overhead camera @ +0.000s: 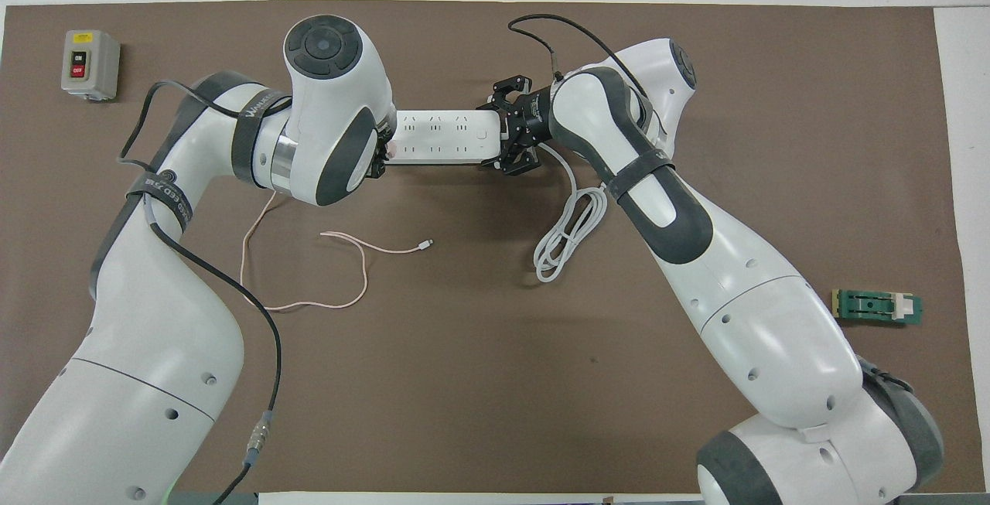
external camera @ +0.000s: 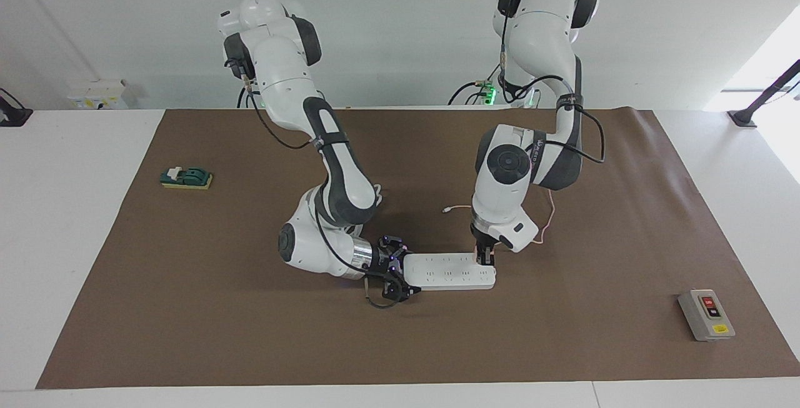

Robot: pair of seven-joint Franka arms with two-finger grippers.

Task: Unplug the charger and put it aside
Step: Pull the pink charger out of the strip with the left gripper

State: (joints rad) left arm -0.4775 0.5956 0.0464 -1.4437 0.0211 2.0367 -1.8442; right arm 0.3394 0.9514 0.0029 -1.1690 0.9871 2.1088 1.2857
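The white power strip (external camera: 447, 272) lies flat mid-table and also shows in the overhead view (overhead camera: 441, 138). My left gripper (external camera: 485, 257) points down at the strip's end toward the left arm's side. It is shut on the pale-pink charger (overhead camera: 391, 151), which is mostly hidden by the hand. The charger's thin pink cable (overhead camera: 309, 257) trails nearer the robots and ends in a loose plug. My right gripper (external camera: 395, 268) lies level at the strip's other end, its fingers (overhead camera: 499, 105) starting to close across the strip's width.
The strip's thick white cord (overhead camera: 568, 234) lies coiled nearer the robots. A grey switch box (external camera: 706, 314) sits toward the left arm's end. A green part on a yellow pad (external camera: 186, 178) sits toward the right arm's end.
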